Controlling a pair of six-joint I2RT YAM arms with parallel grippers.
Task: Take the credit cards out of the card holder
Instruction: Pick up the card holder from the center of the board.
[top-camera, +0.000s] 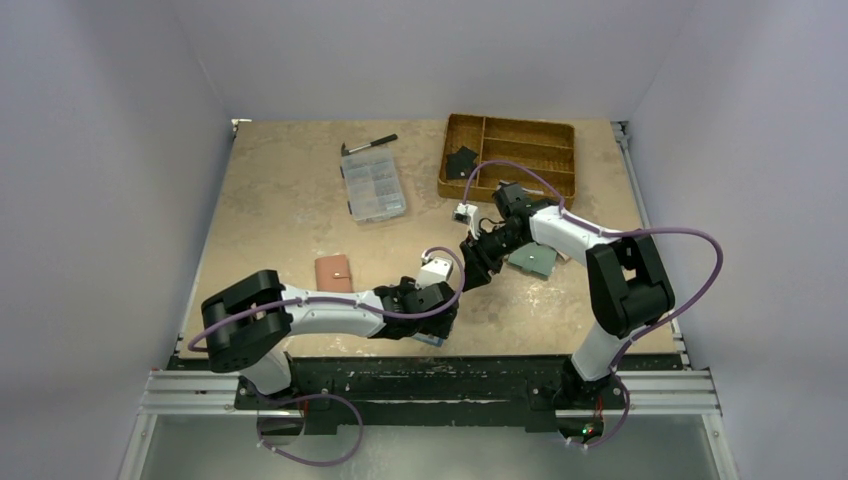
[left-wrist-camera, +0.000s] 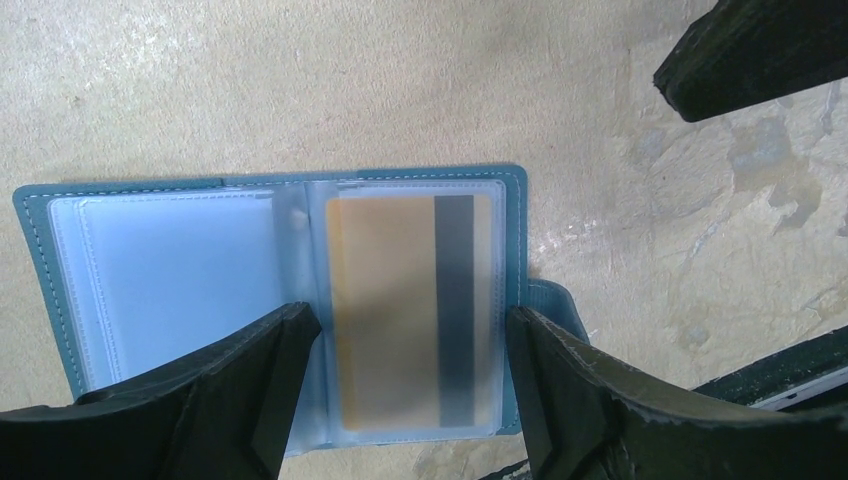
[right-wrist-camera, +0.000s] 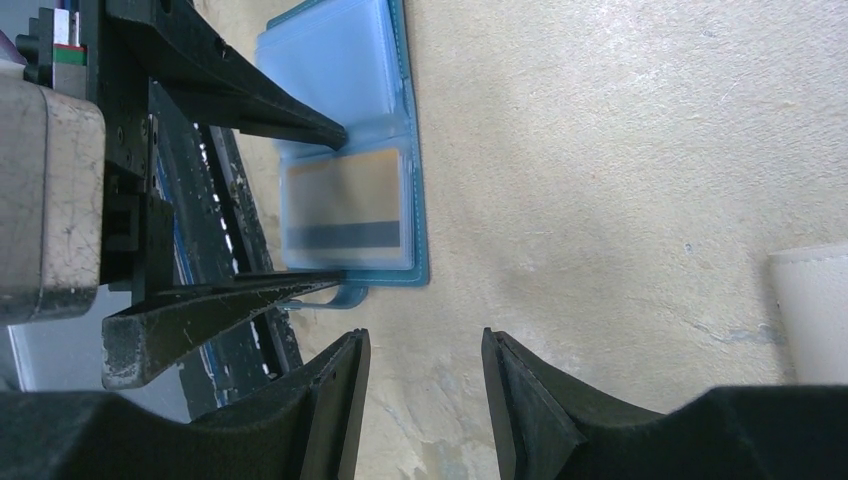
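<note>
Now your left tool (left-wrist-camera: 408, 315) points down, jaws apart astride the tan card (left-wrist-camera: 385, 300). The open card holder (left-wrist-camera: 30, 212) runs left-right; your right tool (right-wrist-camera: 425, 340) gapes empty.

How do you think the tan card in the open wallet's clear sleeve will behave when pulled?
The tan card looks thin and flat, so probably stiff and light. Its clear sleeve looks soft and may flex. The card holder lies open and could drag along unless pinned.

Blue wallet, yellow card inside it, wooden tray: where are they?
Blue wallet (left-wrist-camera: 170, 280): left wrist view, left inside page.
Yellow card (left-wrist-camera: 385, 310): left wrist view, its middle.
Wooden tray (top-camera: 520, 120): top view, far rim.
</note>
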